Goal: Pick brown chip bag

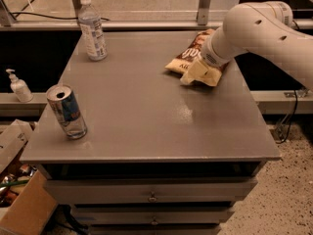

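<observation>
Grey table (pixel 146 126), flat top, three drawers below front edge, upper two each with small knob (pixel 152 198).
Clear water bottle (pixel 92 31), white cap, upright near far-left corner.
Drink can (pixel 67 111), blue and silver, upright near left front edge, well apart from bottle; top possibly opened, hard to tell.
Pump bottle (pixel 18 86) on ledge left of table.
Cardboard box (pixel 22 202) on floor, lower left.
Dark cable (pixel 289 124) hangs at right.
Speckled floor (pixel 286 195).
Gripper (pixel 198 72) low over table's far-right part.
</observation>
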You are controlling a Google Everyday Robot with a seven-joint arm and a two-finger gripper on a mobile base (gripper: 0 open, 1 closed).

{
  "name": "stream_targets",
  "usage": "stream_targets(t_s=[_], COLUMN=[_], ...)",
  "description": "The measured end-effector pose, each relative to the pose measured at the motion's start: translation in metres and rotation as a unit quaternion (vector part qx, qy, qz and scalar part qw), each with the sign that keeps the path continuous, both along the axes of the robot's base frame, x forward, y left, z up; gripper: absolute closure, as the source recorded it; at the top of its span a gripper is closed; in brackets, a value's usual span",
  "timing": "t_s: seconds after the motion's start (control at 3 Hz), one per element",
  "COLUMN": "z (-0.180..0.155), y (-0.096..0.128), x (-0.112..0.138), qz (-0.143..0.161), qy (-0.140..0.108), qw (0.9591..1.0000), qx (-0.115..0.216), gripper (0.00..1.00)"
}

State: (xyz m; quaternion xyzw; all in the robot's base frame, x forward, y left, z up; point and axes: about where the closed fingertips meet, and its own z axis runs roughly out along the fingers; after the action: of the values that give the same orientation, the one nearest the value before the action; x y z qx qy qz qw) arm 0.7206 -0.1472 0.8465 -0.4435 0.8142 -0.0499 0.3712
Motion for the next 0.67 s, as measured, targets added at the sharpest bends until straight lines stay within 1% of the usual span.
stream_targets(t_s=[0.33,0.67], z=[0.0004,0.002], y=[-0.0136,-0.0201], x=[0.0125,0.0149], qz=[-0.022,-0.028], qy=[-0.002,-0.001], qw=[0.9998,0.9996], qx=[-0.001,-0.001], gripper=[0.17,0.41])
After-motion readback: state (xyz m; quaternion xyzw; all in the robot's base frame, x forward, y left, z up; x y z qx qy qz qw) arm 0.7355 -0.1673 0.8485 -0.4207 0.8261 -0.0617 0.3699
